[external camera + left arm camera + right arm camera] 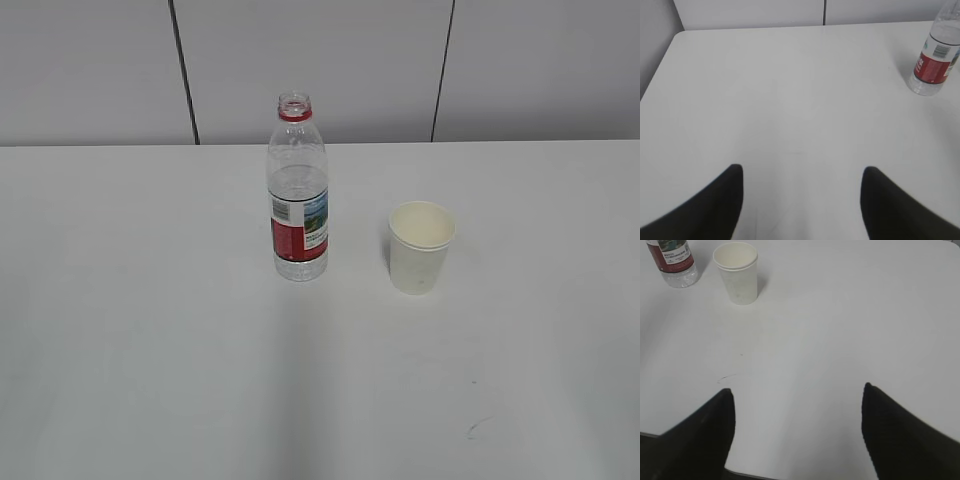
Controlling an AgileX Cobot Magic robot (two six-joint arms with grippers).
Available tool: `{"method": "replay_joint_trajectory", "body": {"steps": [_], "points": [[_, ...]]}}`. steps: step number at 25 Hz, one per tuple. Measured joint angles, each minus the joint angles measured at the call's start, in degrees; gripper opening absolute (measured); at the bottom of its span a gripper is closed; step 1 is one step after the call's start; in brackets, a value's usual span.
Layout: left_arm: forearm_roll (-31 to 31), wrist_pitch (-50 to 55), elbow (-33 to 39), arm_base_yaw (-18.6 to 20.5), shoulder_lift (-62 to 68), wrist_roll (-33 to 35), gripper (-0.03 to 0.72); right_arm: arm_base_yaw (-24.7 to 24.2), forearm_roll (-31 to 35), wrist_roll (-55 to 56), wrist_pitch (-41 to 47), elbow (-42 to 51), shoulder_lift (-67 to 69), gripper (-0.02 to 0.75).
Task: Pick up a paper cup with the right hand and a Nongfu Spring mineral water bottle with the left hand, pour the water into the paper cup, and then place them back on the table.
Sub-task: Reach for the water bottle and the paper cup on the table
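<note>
Plain white bench (pixel 150 350), grey panelled wall behind. Uncapped bottle (pixel 298 190) standing mid-bench, paper cup (pixel 420 247) just beside. Both claws (pixel 800 200) (pixel 797 430) spread apart, empty, well back. Flimsy cup, probably crushable: gentle mid-wall grip. Slick bottle: grab around the label.

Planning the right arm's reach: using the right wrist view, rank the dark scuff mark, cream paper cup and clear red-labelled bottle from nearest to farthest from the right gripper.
1. Dark scuff mark, near left.
2. Cream paper cup, upper left.
3. Clear red-labelled water bottle, far left corner.
Right gripper is open.
</note>
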Motion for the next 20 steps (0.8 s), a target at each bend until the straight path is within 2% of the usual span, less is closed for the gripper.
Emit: {"method": "replay_joint_trajectory", "body": {"steps": [12,15,20], "points": [[2.38,-0.45,-0.32,0.00,0.00,0.00,0.447,0.00,0.11,0.00,-0.68,0.00,0.00,0.582],[1.69,-8.52,-2.90,0.00,0.00,0.09,0.447,0.00,0.29,-2.64,-8.76,-1.46,0.00,0.582],[1.80,-32.22,-3.44,-0.99,6.00,1.32,0.447,0.00,0.84,-9.38,-31.01,-2.35,7.25,0.582]]}}
